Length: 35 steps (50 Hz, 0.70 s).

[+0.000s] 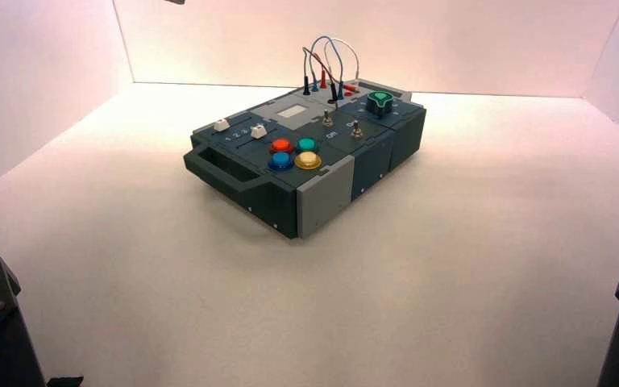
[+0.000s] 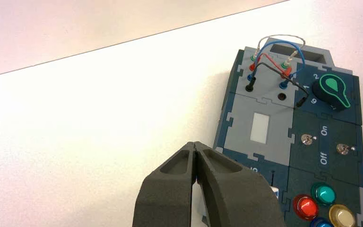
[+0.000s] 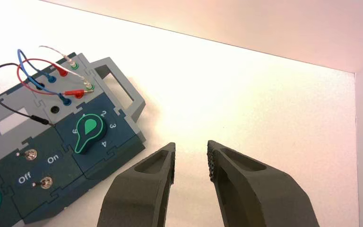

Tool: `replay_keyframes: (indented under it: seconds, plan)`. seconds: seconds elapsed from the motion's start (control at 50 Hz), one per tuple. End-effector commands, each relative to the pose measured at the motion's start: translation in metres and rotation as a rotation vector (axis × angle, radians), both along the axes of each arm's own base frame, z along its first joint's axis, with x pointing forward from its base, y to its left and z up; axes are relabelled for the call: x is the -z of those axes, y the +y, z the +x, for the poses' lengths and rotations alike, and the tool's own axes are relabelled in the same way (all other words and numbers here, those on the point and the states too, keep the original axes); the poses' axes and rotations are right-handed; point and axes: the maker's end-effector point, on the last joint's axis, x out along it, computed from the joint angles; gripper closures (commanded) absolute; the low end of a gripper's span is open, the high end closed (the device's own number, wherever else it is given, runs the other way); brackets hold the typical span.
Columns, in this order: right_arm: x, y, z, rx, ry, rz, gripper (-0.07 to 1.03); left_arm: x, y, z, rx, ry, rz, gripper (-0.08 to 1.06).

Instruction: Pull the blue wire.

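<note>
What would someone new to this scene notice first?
Probably the looping wires at the box's far end, with the blue wire arching high among them. Next, the cluster of red, green, blue and yellow buttons near its front corner, and the green-marked knob on its right side.

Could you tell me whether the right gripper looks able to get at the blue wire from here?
Probably yes: the right gripper is open and empty, and the blue wire arches above the box, though the red wire crosses close by.
</note>
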Motion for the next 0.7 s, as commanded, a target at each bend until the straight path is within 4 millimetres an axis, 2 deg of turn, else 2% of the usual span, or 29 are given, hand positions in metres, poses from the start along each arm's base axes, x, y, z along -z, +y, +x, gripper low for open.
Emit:
replay_keyframes:
  seconds: [0.02,0.5,0.7]
  plan:
    - [-0.013,0.001,0.003,0.005,-0.041,0.008,0.58,-0.007,0.0,0.004,-0.003,-0.021,-0.002,1.01]
    - [-0.006,0.004,0.003,-0.001,-0.005,0.015,0.58,-0.001,-0.002,0.002,0.013,0.011,0.0,1.01]
    - [-0.008,0.019,0.001,-0.036,-0.009,0.031,0.58,-0.008,-0.005,0.005,0.012,-0.022,0.0,1.01]
